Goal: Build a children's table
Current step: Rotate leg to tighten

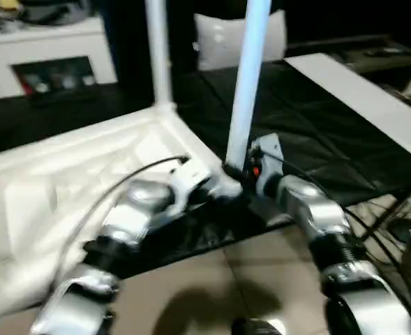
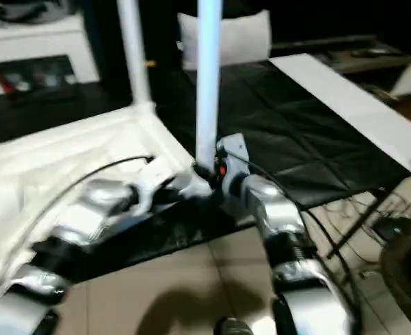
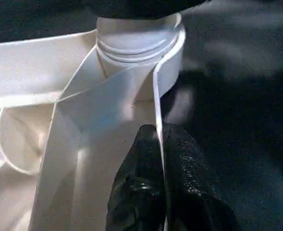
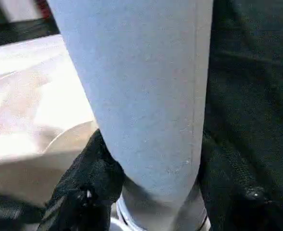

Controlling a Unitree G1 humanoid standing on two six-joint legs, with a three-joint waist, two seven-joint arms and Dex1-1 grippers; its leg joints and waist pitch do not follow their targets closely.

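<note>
Pinching the upturned table top's (image 1: pixel 65 188) rim, the left claw (image 3: pixel 160 144) steadies the corner while the right claw (image 4: pixel 151 192), fingers either side of the upright leg (image 1: pixel 250 77), should keep it vertical for seating.

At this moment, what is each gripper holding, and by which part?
The left gripper is shut on the thin rim of the white plastic table top, beside a corner socket. The right gripper clasps the base of the near upright white tube leg.
</note>
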